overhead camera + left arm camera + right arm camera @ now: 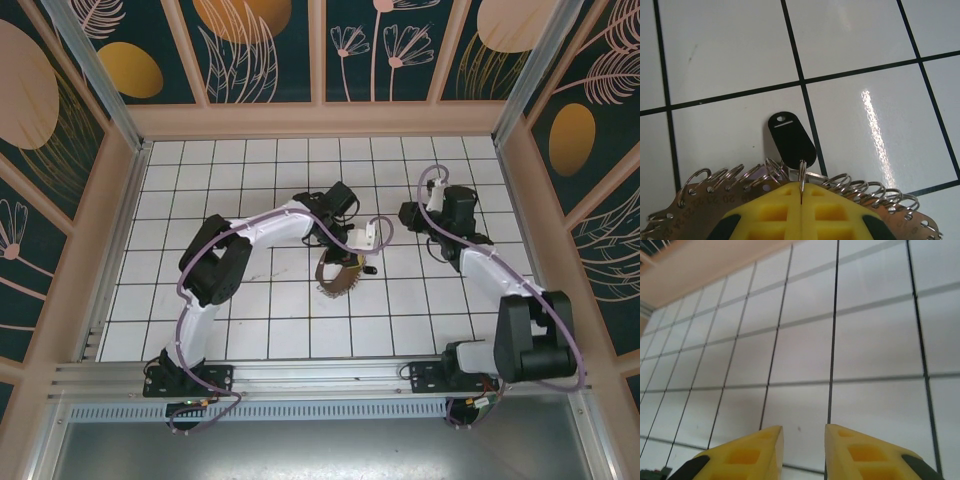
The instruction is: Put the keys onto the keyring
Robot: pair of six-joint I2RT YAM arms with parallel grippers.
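Note:
In the left wrist view a thin band, the keyring (700,197), curves under my fingers, punched with numbered holes and fringed with small metal rings. My left gripper (801,189) is shut on one small split ring that stands upright at the band's edge. A dark oval tag (791,137) lies flat on the tile just beyond that ring, with a bit of metal key blade (827,176) beside it. From above, the keyring (336,281) is a small brownish loop under the left gripper (347,260). The right gripper (804,432) hangs open over bare tiles. No red-tagged key shows.
White tiles with dark grout cover the floor (250,180). Patterned walls (320,50) with a wooden ledge enclose it. The right gripper (408,214) sits about one tile to the right of the left one. Purple cables run along both arms.

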